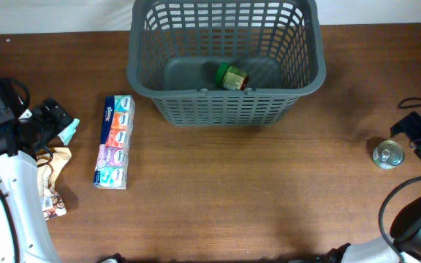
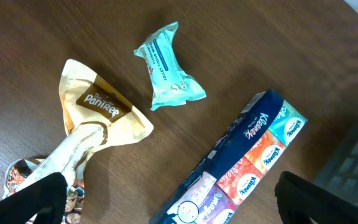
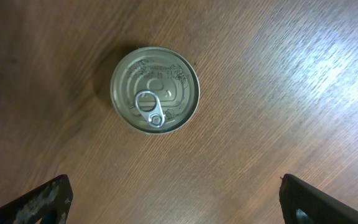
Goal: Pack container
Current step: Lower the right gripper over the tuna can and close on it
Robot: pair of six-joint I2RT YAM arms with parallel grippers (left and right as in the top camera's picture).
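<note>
1. The container is sitting at the far middle of the table, its back rim reaching the table's far edge. A green-lidded jar is lying on its floor, close to the front wall.
2. A broad stretch of bare wood is lying open in front of the container, running between the tissue pack on the left and the can on the right.
3. The tissue pack is lying lengthwise, left of the container and apart from it. A teal wipes packet and a beige pouch are lying further left, near the table's left edge, close together but not touching.
4. The left arm is coming in from the left edge. The left gripper is hovering above the pouch and the tissue pack, pointing down, fingers spread wide and holding nothing.
5. The right gripper is hanging just beside the upright can near the right edge, fingers wide apart, nothing between them.
</note>
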